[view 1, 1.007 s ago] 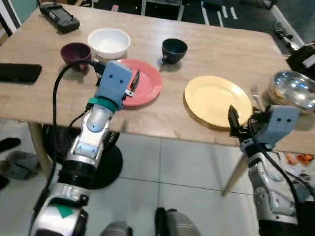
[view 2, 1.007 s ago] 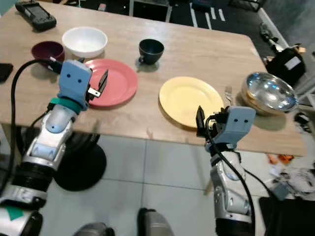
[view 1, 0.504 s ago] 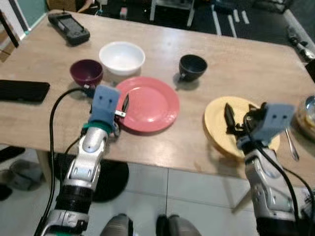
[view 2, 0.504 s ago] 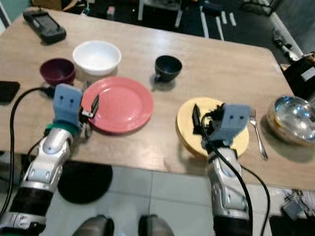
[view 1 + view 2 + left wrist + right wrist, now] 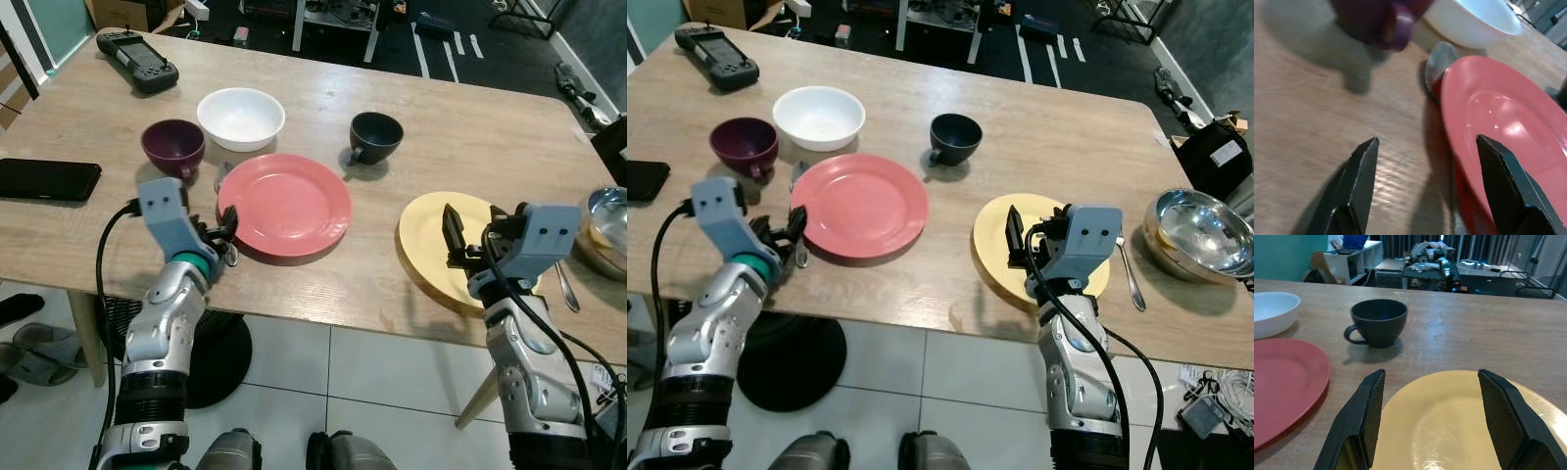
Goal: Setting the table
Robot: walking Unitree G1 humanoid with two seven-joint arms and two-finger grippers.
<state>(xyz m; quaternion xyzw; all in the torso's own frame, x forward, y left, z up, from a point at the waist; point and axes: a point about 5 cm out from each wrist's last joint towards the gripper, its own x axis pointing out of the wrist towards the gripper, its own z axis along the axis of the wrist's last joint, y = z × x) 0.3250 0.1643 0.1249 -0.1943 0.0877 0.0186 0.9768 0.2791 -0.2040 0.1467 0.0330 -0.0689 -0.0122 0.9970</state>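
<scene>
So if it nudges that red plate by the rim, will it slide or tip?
The red plate looks rigid and glossy, lying flat on smooth wood, so it would probably slide. It is shallow and wide, so tipping seems unlikely. Likely breakable.

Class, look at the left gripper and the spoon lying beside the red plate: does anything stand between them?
Nothing visible does. The left gripper, open, faces the spoon across bare table; the red plate lies alongside, its rim over the handle.

Both silver arms reach forward, the left hand (image 5: 223, 238) and right hand (image 5: 1017, 241) each with fingers spread apart.
</scene>
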